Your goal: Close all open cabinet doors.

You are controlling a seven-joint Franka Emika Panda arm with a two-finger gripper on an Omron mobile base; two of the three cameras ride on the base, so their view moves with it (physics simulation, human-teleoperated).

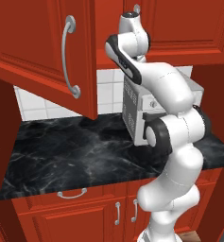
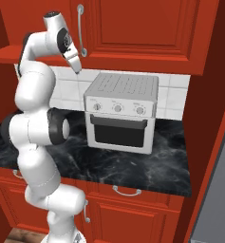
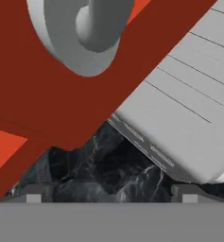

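Note:
One tall red cabinet door (image 1: pixel 28 47) stands swung open over the counter at the left, its curved silver handle (image 1: pixel 68 56) facing me. The neighbouring cabinet door (image 2: pixel 133 23) lies shut, and its handle (image 2: pixel 80 33) runs down its left edge. My gripper (image 2: pixel 76 66) hangs just under the lower end of that handle, pointing down. In the hand view the gripper (image 3: pixel 111 196) is open with nothing between its fingertips (image 3: pixel 33 196). That view also shows the handle's round silver foot (image 3: pixel 80 33) on the door's lower edge, very close.
A grey toaster oven (image 2: pixel 121 114) sits on the black marble counter (image 2: pixel 133 166) right below the hand, its top (image 3: pixel 179 94) close. Red drawers and low doors (image 1: pixel 75 212) run under the counter. A tall red panel (image 2: pixel 213 118) closes the right side.

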